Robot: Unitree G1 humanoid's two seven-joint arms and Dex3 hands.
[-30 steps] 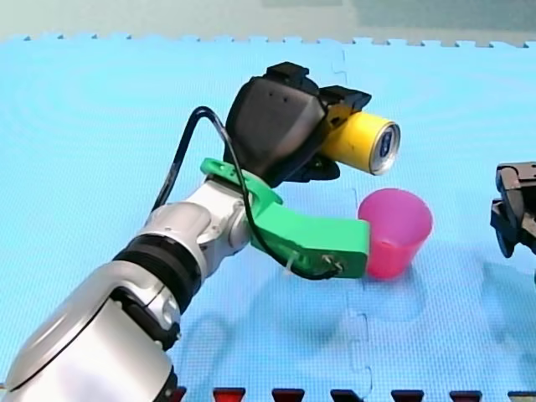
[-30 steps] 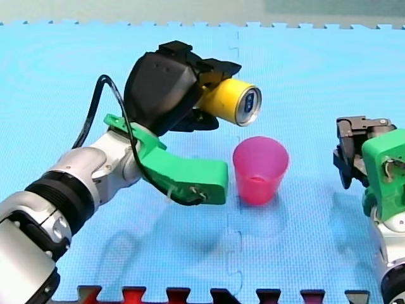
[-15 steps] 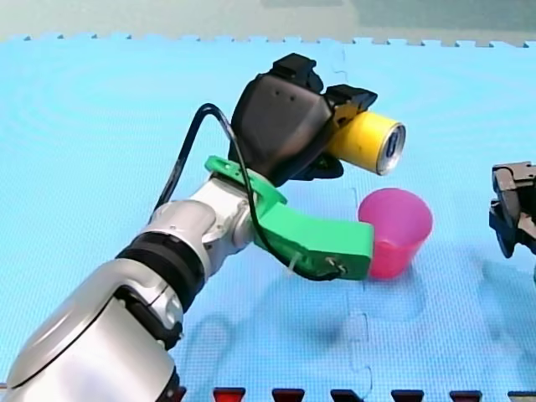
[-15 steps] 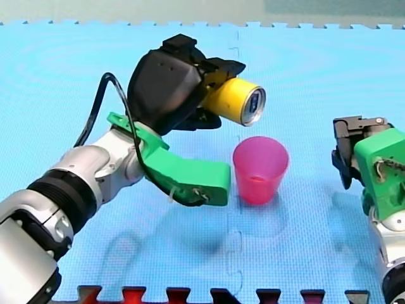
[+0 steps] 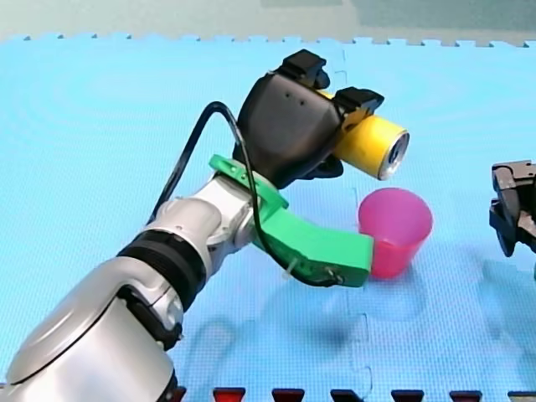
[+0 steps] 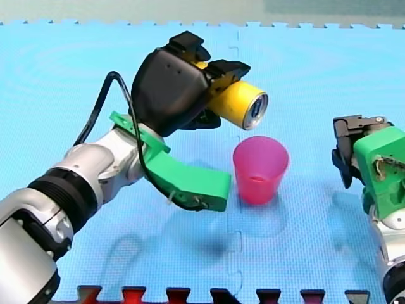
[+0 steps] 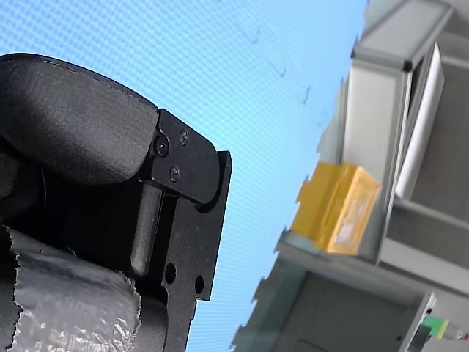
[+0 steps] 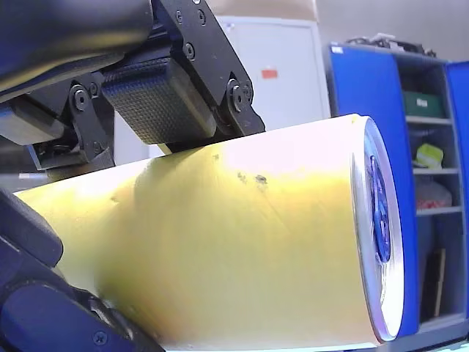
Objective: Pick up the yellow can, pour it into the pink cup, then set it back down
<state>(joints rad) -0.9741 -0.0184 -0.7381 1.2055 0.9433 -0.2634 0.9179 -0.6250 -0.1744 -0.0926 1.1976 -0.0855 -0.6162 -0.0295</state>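
- We see the left robot hand (image 6: 174, 88) raised above the middle of the blue foam mat (image 6: 76, 57), its black fingers closed around the yellow can (image 6: 240, 104).
- In the second wrist view a ribbed finger pad (image 8: 157, 99) presses on the side of the can (image 8: 220, 242). The can's blue-and-silver end shows at one side.
- The can lies almost on its side in the hand. Its end points toward the mat's right edge and dips slightly.
- That end hangs over the left part of the pink cup's (image 6: 259, 168) opening, above the rim and not touching it.
- The cup stands upright on the mat, right of centre and nearer the near edge than the far one, beside a seam between mat pieces.
- A green bracket (image 6: 190, 180) on the left wrist hangs just left of the cup, level with its wall. From the first head view it covers the cup's lower left side.
- A black cable (image 6: 101, 107) loops from the forearm up to the hand.
- The right robot hand (image 6: 348, 149) sits near the mat's right edge, well apart from the cup. We cannot tell whether it is open or closed.
- Red pieces (image 6: 133, 294) line the near edge.
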